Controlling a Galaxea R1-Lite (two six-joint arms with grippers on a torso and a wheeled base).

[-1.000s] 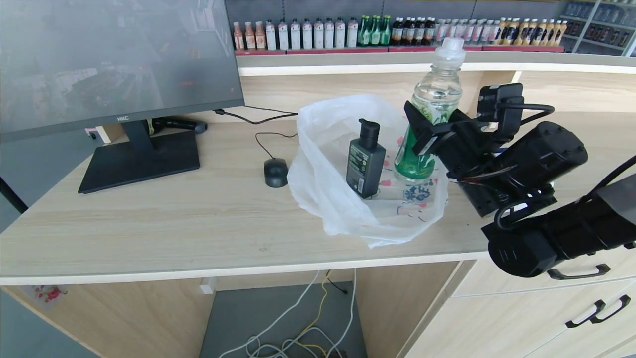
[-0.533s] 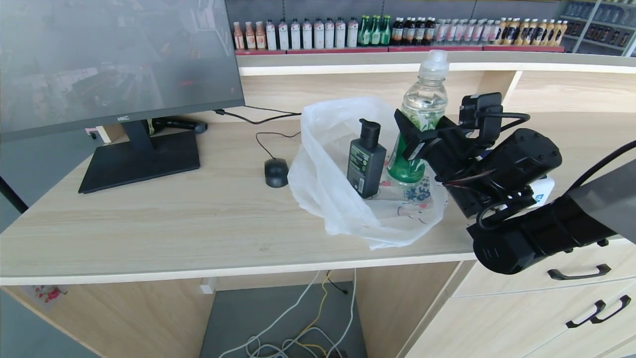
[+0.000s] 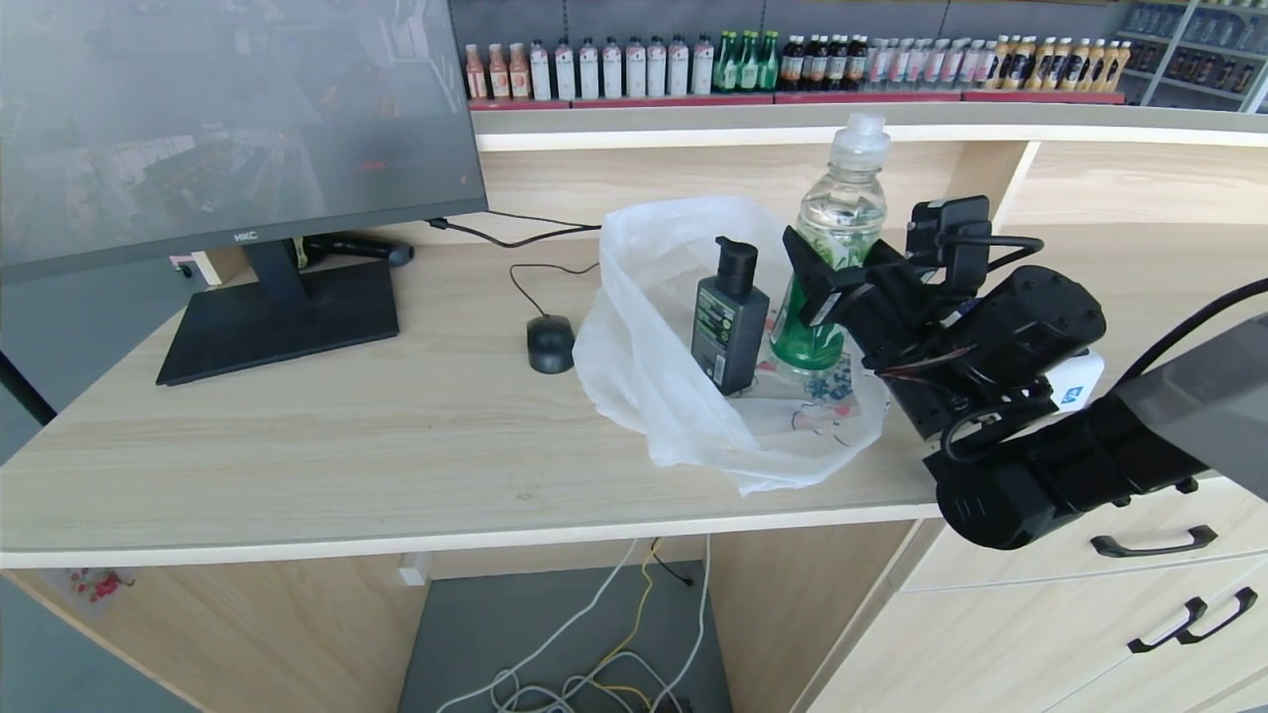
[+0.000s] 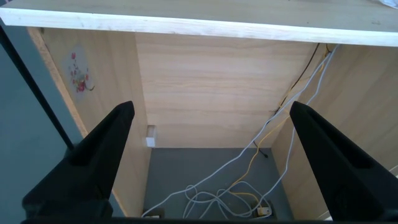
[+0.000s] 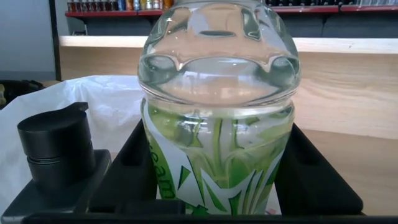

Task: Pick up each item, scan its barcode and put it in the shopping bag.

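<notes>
My R claw pinches the green-label water bottle mid-body, upright, w/ base inside the shopping bag; dark pump bottle stands in the bag just beside it. My L claw spread wide, in front of the bag's counter.

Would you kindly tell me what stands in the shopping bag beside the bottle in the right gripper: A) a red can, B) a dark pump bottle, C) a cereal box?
B: the dark pump bottle stands upright in the shopping bag, beside the clear bottle in the right gripper.
</notes>
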